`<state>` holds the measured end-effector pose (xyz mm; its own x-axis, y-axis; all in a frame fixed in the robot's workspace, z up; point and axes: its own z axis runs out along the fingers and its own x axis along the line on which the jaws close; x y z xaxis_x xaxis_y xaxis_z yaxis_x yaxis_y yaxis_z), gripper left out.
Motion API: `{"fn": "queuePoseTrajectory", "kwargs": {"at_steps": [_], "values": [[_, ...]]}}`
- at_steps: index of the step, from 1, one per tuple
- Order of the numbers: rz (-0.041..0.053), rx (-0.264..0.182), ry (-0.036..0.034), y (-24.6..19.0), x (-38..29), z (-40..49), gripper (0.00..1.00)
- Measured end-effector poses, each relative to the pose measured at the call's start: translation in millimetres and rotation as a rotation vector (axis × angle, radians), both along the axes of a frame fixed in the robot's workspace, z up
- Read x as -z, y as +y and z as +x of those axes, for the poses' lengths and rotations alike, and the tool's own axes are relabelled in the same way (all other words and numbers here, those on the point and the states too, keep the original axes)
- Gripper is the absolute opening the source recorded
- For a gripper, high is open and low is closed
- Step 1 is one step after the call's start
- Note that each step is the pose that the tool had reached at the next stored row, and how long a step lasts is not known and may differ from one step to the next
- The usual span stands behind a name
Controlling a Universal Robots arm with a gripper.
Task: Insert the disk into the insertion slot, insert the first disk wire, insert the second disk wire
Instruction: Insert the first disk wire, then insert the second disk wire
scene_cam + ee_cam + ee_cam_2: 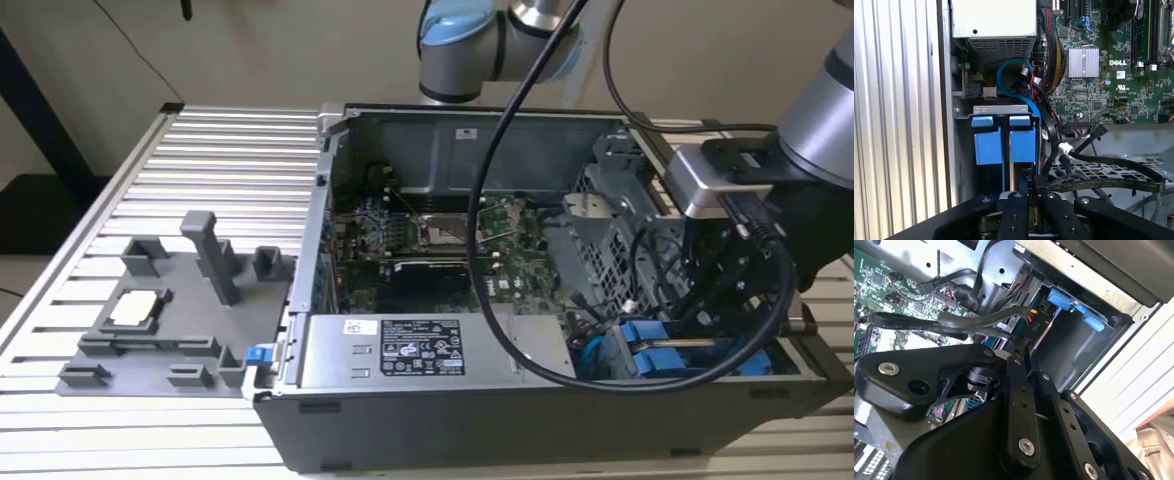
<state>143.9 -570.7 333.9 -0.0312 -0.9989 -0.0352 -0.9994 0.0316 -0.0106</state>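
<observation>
Scene: An open computer case (400, 420) lies on a ribbed metal table (200, 160), with the robot arm (814, 110) reaching into the drive corner on the exterior view's right.

Gripper: The gripper (1013, 349) sits low in the case, its black fingers (1019, 200) drawn close together on a dark plug at the end of a flat black wire (909, 325); the jaws look pinched on it, with almost no gap showing.

Disk: The disk (1004, 145) is already in its bay, recognisable by its bright blue carrier, directly ahead of the jaws in the first wrist view and just beyond the fingertips.

Slot: The insertion slot (961, 112), a grey sheet-metal cage, encloses the blue carrier on both sides; the carrier's two blue tabs sit level with the cage edge.

Wires: A thin blue cable (1009, 75) loops beyond the disk toward the power supply (400, 345); a black bundle runs beside the jaws to the green circuit board (1124, 75).

Handling: The wire seems light and floppy, its plug small, stiff and likely fragile at the contacts; holding the plug body squarely by its flat sides, not the cable, appears safest.

Progress: Disk apparently seated; wire work under way.
</observation>
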Motion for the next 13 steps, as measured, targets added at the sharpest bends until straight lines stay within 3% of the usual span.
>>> {"fn": "queuePoseTrajectory", "kwargs": {"at_steps": [5, 6, 13], "values": [[0.0007, 0.000, -0.0002, 0.1, 1.3, 0.0, 0.18], [0.0004, 0.000, -0.0002, 0.1, 1.5, 0.0, 0.24], [-0.0005, 0.000, -0.0003, -0.2, 1.6, 0.0, 0.24]]}}
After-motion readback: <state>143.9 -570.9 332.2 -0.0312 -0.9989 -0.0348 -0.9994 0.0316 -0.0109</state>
